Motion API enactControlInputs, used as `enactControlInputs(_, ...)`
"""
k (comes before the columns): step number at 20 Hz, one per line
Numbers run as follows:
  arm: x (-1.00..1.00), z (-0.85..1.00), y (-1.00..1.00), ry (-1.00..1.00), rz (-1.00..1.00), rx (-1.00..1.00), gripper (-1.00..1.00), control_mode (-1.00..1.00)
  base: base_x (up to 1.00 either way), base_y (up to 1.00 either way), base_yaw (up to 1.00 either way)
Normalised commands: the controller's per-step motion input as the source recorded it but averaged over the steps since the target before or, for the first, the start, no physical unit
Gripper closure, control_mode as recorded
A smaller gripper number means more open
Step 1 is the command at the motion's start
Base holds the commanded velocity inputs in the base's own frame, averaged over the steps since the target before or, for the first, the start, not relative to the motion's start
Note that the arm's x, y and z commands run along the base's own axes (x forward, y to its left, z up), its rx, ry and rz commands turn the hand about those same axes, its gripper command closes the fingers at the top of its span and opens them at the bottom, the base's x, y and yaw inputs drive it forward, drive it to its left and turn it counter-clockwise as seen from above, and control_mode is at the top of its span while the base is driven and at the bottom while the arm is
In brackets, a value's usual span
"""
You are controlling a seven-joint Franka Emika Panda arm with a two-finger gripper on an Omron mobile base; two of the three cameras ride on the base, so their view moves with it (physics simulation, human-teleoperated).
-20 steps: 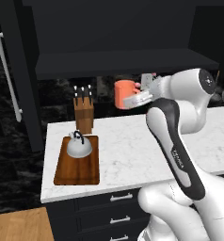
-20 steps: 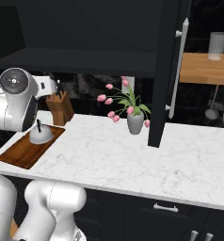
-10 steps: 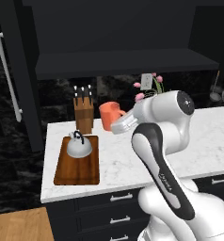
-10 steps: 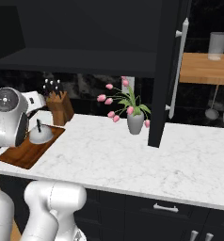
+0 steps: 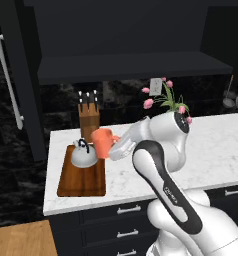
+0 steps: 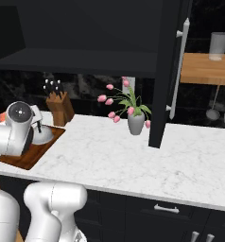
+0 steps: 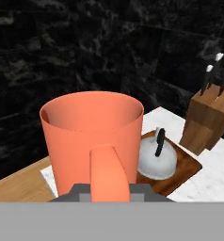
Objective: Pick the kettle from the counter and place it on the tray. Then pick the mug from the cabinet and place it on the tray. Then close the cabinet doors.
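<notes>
I have the gripper point(image 5: 112, 148) clamped on the orange mug point(image 5: 102, 143), held just above the tray's point(image 5: 81, 179) right edge beside the kettle point(image 5: 83, 154). Next, I'd lower it onto bare board.

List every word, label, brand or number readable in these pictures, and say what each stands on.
No text can be read.
Robot arm: a small dark mark on the forearm, too small and blurred to read.
Mug, kettle, tray, knife block, vase and cabinet doors: no lettering on any of them.
</notes>
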Motion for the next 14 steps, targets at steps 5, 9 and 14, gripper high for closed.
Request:
enactControlInputs(5, 0.1, -0.54, 0.44, 0.13, 0.05, -0.01, 1.0, -1.0, 0.0, 0.0, 0.0)
enactControlInputs(9, 0.12, -0.45, 0.31, 0.05, 0.04, 0.0, 1.0, -1.0, 0.0, 0.0, 0.0)
enactControlInputs(14, 0.1, -0.5, 0.11, 0.01, 0.09, 0.0, 1.0, -1.0, 0.0, 0.0, 0.0)
